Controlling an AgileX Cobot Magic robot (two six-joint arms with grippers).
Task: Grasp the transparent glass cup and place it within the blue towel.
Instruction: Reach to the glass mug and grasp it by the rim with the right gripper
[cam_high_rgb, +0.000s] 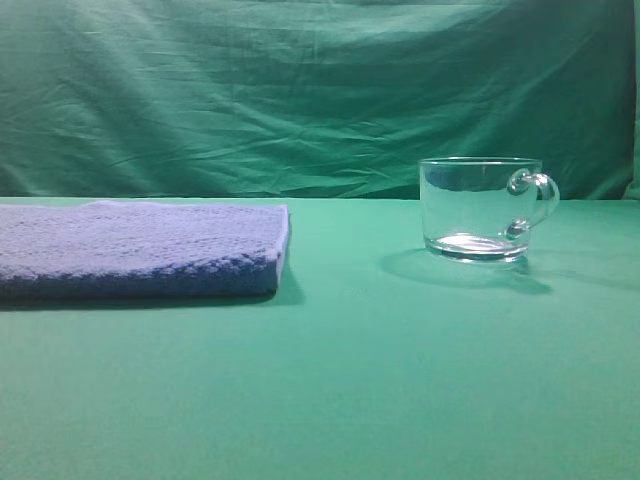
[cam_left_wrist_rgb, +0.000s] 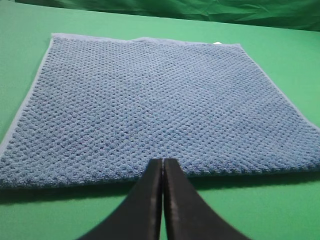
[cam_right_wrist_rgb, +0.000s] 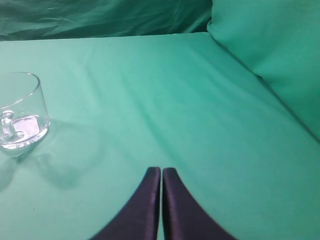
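Note:
The transparent glass cup (cam_high_rgb: 484, 208) stands upright on the green table at the right of the exterior high view, its loop handle pointing right. In the right wrist view the cup (cam_right_wrist_rgb: 20, 111) sits at the far left edge, well away from my right gripper (cam_right_wrist_rgb: 161, 170), which is shut and holds nothing. The blue towel (cam_high_rgb: 140, 248) lies flat at the left. From the left wrist the towel (cam_left_wrist_rgb: 150, 105) fills most of the view, and my left gripper (cam_left_wrist_rgb: 163, 161) is shut and empty just before its near edge. Neither gripper shows in the exterior high view.
Green cloth covers the table (cam_high_rgb: 350, 380) and hangs as a wrinkled backdrop (cam_high_rgb: 300, 90) behind it. At the right of the right wrist view a raised fold of green cloth (cam_right_wrist_rgb: 280, 55) borders the table.

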